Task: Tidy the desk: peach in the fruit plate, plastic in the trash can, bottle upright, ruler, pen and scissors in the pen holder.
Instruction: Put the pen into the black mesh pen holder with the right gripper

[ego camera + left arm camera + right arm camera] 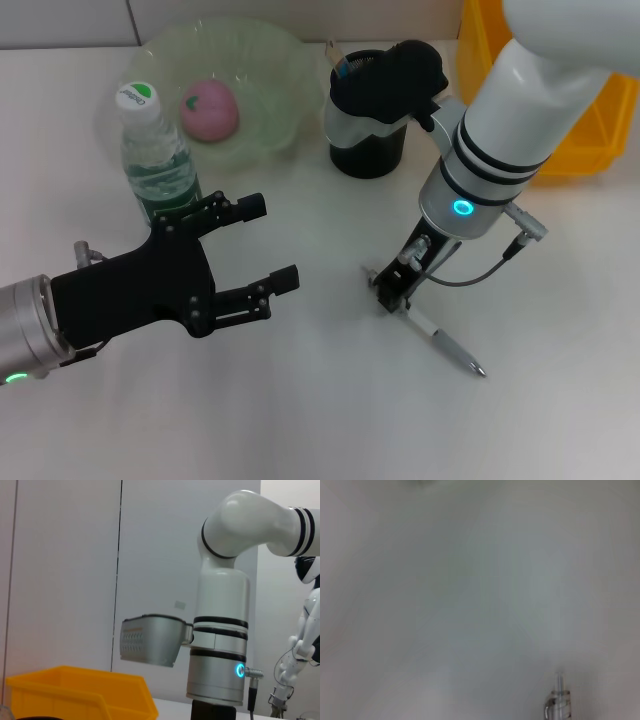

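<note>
The silver-grey pen [445, 345] lies on the white desk [320, 420] at the front right. My right gripper [392, 293] points straight down at the pen's far end, its fingers drawn together on it. The right wrist view shows the pen [558, 702] close up over the desk. My left gripper [272, 242] hovers open at the front left, holding nothing. Just behind it, the bottle [155, 150] stands upright. The peach [210, 108] rests in the pale green fruit plate [270, 60]. The black pen holder [368, 150] is partly hidden by my right arm, and a thin item [336, 60] sticks out of it.
The yellow trash can [590, 130] stands at the back right behind my right arm, and the trash can [75, 695] also shows in the left wrist view, beside the right arm [220, 645]. A cable [490, 268] hangs from the right wrist.
</note>
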Available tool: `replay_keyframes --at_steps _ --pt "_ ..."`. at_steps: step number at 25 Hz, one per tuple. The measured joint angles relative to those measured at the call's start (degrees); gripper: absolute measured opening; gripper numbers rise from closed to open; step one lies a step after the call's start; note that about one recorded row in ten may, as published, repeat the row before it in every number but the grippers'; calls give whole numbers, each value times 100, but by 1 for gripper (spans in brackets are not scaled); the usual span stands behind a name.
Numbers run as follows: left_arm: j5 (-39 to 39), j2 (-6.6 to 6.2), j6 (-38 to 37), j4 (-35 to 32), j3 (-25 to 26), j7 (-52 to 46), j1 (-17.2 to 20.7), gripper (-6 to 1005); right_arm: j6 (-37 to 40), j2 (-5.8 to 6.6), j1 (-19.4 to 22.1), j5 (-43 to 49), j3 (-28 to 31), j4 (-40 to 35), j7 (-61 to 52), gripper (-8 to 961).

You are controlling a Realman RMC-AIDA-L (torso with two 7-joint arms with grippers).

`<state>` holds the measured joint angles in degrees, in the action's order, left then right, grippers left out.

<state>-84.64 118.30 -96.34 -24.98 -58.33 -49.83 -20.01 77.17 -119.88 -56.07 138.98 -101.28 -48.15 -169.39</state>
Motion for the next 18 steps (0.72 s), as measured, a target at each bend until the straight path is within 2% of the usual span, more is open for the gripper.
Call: replay_keyframes --at_steps 5,11,15,18 --pt "1 0 -7 -14 8 0 14 835 73 47 438 26 280 -916 16 158" --pt "15 1 -24 -24 13 0 26 835 -111 63 1534 64 1677 -2994 614 175" --pt "37 0 -32 -25 15 0 34 835 -1257 49 2405 -169 1920 -4015 1376 185" --pt "43 5 -16 -25 15 0 32 835 -2692 36 3051 -1173 1837 -4064 2664 193"
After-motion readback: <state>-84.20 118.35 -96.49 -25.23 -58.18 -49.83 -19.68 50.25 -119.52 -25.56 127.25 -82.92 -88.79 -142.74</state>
